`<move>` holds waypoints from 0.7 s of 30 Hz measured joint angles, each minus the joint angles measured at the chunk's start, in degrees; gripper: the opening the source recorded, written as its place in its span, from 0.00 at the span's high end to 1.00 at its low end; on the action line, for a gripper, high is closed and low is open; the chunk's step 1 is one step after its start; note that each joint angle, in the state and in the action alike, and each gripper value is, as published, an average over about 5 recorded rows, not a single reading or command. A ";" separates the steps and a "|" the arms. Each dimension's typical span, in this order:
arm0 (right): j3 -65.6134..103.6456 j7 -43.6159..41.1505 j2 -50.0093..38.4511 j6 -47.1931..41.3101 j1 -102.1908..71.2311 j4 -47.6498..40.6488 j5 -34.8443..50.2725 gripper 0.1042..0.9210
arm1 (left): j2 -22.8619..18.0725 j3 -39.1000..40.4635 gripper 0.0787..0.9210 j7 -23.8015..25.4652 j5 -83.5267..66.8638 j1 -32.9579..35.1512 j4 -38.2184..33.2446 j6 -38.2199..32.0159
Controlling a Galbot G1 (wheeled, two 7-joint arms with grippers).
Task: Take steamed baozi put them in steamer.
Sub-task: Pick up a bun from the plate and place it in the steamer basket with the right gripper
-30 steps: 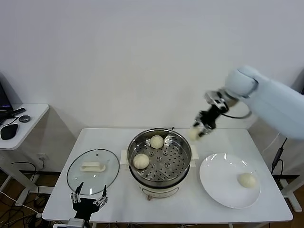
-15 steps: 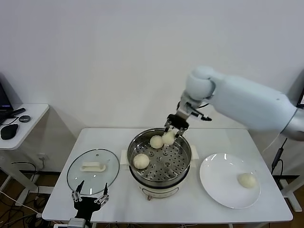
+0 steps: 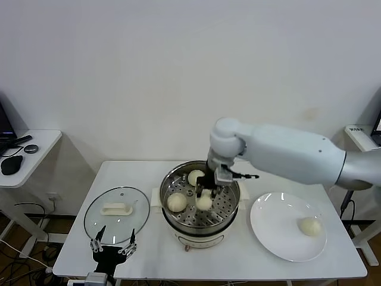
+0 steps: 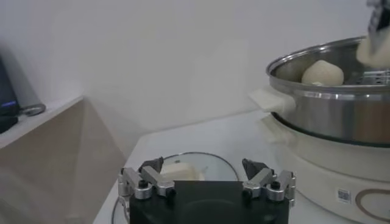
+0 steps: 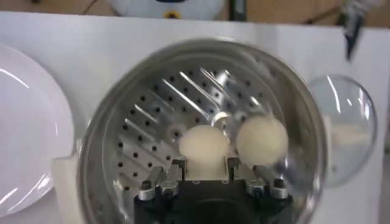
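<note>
Inside the shiny perforated steamer (image 3: 229, 205), the right hand (image 3: 205, 196) pinches a smooth domed baozi (image 5: 203, 145); left hand (image 3: 111, 245) gapes.

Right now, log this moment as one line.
right gripper: shut on baozi, inside steamer | left gripper: open, parked | one baozi on plate

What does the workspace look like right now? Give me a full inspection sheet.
Surface: white table, nothing spilled.
Job's things: steamer holds two loose baozi; a third baozi sits in the right pincer; fourth baozi on the white plate.
Clutter: glass lid lying beside the steamer.
Grippers: right pincer shut on a baozi inside the steamer; left pincer open, parked at the table's front edge.
Cables: loose cables on the floor.
Surroundings: side desk with computer mouse.
</note>
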 measured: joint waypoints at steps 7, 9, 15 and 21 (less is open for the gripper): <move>-1.37 0.43 0.83 1.58 -1.11 2.46 -2.02 0.60 | 0.12 0.12 0.12 0.23 -0.22 -0.41 0.17 0.10; -1.77 0.54 1.02 1.72 -1.39 2.92 -2.36 0.60 | 0.15 0.13 0.12 0.24 -0.29 -0.46 0.24 0.12; -2.17 0.87 1.63 1.62 -2.14 3.48 -3.77 0.60 | 0.31 -0.05 0.12 0.20 -0.40 -0.38 0.36 0.10; -2.33 1.21 1.18 0.66 -1.93 4.31 -4.38 0.46 | 0.17 -0.08 0.12 0.17 -0.40 -0.10 -0.11 0.08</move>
